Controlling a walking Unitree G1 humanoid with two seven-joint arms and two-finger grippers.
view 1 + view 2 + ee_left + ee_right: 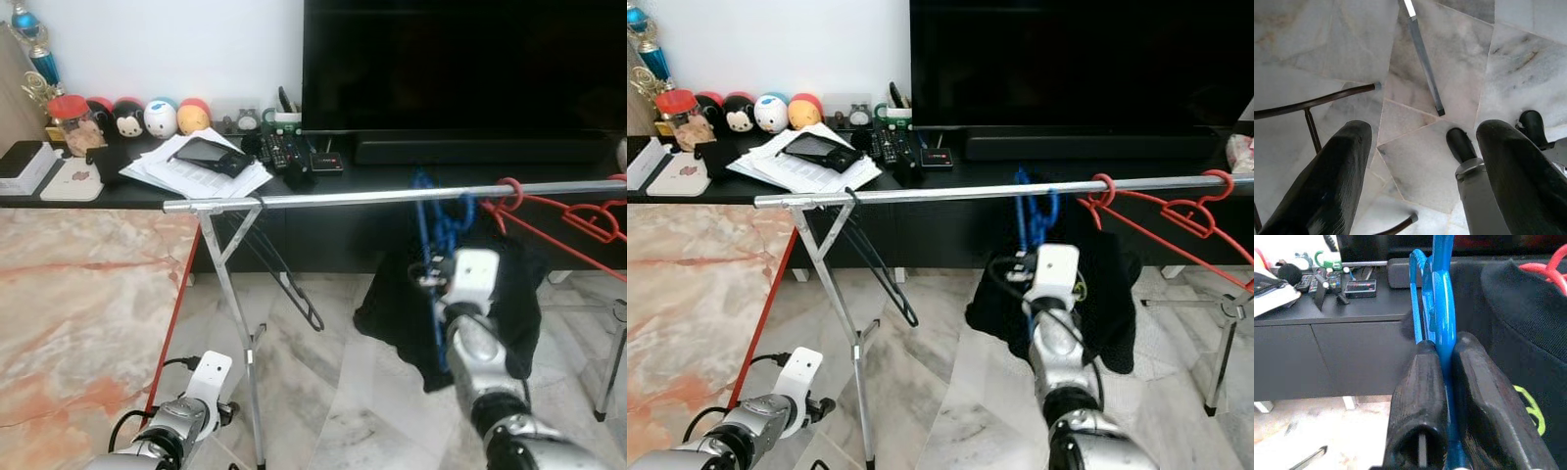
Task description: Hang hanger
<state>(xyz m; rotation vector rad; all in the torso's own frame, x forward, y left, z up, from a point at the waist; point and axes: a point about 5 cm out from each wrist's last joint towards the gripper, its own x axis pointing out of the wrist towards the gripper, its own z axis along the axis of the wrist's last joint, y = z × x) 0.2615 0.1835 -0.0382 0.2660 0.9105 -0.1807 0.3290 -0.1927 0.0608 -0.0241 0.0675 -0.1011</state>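
Hanger (1442, 308) (blue, thin), pinched by right gripper (1447, 396), not hooked over rail (950, 193)

what we see around the room

we see a black television (460, 64) on a low black tabletop (147, 191), round plush toys (162, 117) in a row, papers (201, 171), remote controls (279, 152), red hangers (578, 220), marble floor (323, 392).

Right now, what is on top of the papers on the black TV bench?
A dark tablet-like device lies on the papers, covering their middle; what is printed under it cannot be seen.
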